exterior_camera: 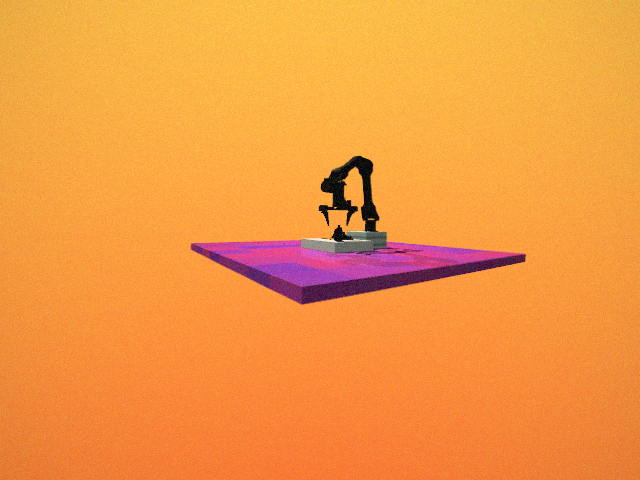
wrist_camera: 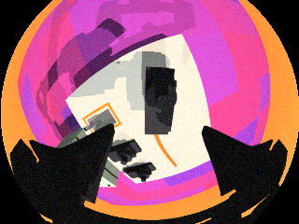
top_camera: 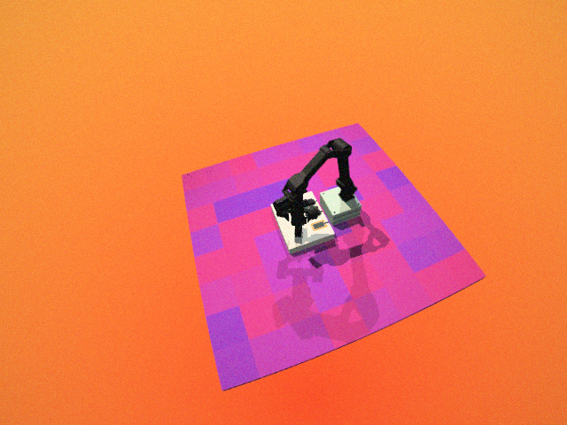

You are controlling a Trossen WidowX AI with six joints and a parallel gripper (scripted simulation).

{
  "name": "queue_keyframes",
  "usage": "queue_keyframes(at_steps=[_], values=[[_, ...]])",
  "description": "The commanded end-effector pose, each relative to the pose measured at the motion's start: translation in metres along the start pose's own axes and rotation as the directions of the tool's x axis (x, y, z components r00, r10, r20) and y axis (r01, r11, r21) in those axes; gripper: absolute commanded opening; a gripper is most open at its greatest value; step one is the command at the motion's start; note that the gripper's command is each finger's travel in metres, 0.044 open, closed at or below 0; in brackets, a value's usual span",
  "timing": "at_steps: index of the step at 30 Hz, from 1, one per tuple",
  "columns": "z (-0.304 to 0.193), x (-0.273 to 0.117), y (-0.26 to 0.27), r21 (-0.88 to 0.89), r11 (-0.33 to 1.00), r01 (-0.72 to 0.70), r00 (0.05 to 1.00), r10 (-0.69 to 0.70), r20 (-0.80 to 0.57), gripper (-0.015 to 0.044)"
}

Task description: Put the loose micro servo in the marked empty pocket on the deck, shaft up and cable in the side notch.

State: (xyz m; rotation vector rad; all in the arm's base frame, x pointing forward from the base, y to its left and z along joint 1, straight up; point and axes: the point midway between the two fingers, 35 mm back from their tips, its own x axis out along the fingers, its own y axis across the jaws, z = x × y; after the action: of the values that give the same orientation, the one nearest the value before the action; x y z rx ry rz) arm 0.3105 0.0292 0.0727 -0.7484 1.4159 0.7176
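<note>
The loose micro servo (top_camera: 298,230) (wrist_camera: 160,100), a dark block with an orange cable (wrist_camera: 165,151), rests on the cream deck (top_camera: 283,228) (exterior_camera: 320,244) (wrist_camera: 193,117). I cannot tell which way its output shaft points. The marked pocket (top_camera: 318,225) (wrist_camera: 104,118) is empty, grey inside an orange outline, left of the servo in the wrist view. My gripper (exterior_camera: 337,224) (wrist_camera: 161,130) is open and empty, pointing down above the deck. In the wrist view the servo lies ahead of the gap between the fingertips. In the top view the arm partly covers the servo.
Two dark fitted servos (wrist_camera: 125,151) (wrist_camera: 140,171) stand on the deck beside the pocket, near the left finger in the wrist view. The pale green base block (top_camera: 336,208) (exterior_camera: 381,239) adjoins the deck. Both stand on a pink and purple table (top_camera: 292,357) (exterior_camera: 289,273).
</note>
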Motion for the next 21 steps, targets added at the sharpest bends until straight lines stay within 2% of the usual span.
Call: queue_keyframes(at_steps=[1,16,21], values=[[0.001,0.005,0.001,-0.007,1.000,-0.004,1.000,0.004,0.005,0.0440],[0.001,0.025,0.001,-0.007,1.000,-0.004,1.000,0.004,0.005,0.0440],[0.001,0.025,0.001,-0.007,1.000,-0.004,1.000,0.004,0.005,0.0309]])
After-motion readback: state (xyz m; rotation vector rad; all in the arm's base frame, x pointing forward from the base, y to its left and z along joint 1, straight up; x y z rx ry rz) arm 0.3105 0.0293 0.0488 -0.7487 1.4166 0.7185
